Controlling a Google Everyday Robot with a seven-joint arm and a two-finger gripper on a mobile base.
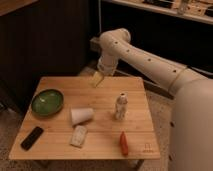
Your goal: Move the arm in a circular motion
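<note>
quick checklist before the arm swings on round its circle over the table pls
1. Pincer off the table, over its far edge: ok.
2. Pincer carrying nothing: cannot tell.
3. Small bottle, the tallest item, upright, nearer the front than the pincer and apart from it: ok.
4. Tipped white cup and green bowl lie low, away from the arm: ok.
5. Black phone, white packet and red item lie along the front edge, far from the pincer: ok.
6. Elbow free of the dark wall behind: cannot tell.
</note>
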